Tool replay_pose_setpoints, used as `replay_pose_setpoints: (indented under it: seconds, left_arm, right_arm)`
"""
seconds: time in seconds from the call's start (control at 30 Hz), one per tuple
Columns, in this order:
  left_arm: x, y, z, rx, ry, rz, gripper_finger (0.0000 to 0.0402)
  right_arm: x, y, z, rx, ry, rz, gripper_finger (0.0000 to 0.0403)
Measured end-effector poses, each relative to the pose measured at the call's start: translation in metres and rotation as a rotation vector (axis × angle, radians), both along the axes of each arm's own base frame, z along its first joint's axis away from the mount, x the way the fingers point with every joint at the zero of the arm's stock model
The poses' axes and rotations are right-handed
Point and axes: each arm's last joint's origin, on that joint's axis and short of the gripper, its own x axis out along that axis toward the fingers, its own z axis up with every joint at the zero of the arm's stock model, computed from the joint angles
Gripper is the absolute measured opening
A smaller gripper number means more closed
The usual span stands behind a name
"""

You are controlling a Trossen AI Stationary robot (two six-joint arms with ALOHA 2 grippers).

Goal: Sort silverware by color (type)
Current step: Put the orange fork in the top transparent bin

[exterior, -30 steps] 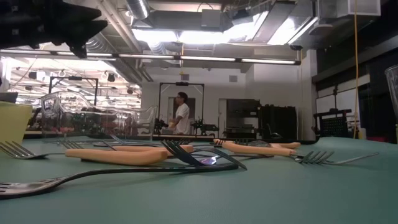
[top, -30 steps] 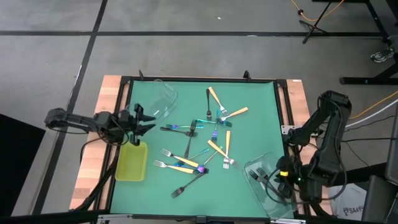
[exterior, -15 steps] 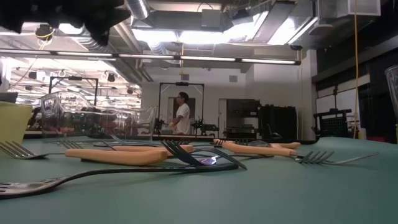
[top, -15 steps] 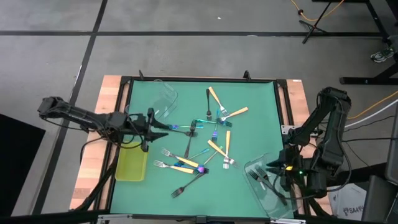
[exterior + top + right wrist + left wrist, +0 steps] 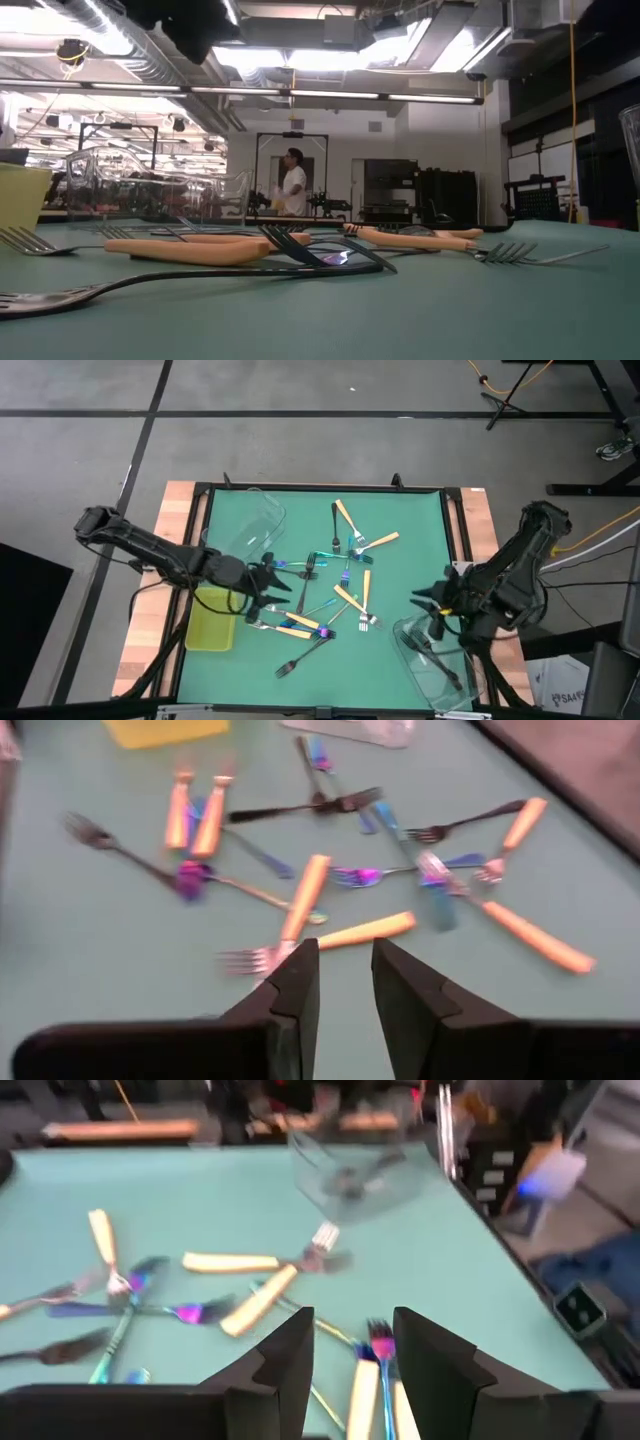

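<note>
On green mat (image 5: pixel 410 530), scattered forks (image 5: pixel 340 585)

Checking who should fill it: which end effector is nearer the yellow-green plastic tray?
Left. The left end effector hovers just beside the yellow-green plastic tray, off its upper right corner in the high view. The right end effector is far across the green mat, by the clear plastic tub.

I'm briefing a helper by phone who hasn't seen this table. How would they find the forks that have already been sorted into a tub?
Start at the green table mat and go to the clear plastic tub lying at its corner under the right arm. Inside lie two dark grey-black forks, the only forks in a tub; all others are scattered mid-mat.
</note>
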Motion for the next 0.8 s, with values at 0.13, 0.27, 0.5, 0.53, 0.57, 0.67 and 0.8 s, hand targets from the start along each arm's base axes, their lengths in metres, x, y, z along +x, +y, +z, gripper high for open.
replay_pose_setpoints:
  seconds: [0.13,0.27,0.5,0.53,0.57,0.67,0.8]
  left_arm:
    - [0.013,-0.010,-0.012,0.030,0.102,-0.021,0.0133]
    - [0.021,-0.016,-0.026,0.044,0.183,-0.051,0.0133]
    - [0.025,-0.019,-0.050,-0.002,0.336,-0.035,0.0133]
    - [0.025,-0.018,-0.052,-0.003,0.359,-0.029,0.0133]
    - [0.024,-0.018,-0.055,-0.005,0.378,-0.023,0.0133]
    - [0.024,-0.018,-0.061,0.009,0.416,-0.009,0.0133]
    - [0.027,-0.019,-0.072,0.025,0.461,-0.005,0.0133]
  right_arm:
    - [0.014,-0.014,-0.001,-0.063,0.081,-0.003,0.0085]
    - [0.027,-0.028,-0.002,-0.073,0.162,0.001,0.0085]
    - [0.044,-0.051,-0.003,-0.111,0.255,0.049,0.0085]
    - [0.046,-0.054,-0.002,-0.119,0.265,0.063,0.0085]
    - [0.048,-0.056,-0.002,-0.125,0.273,0.079,0.0085]
    - [0.054,-0.065,-0.002,-0.126,0.289,0.117,0.0085]
    - [0.061,-0.075,-0.001,-0.115,0.291,0.144,0.0085]
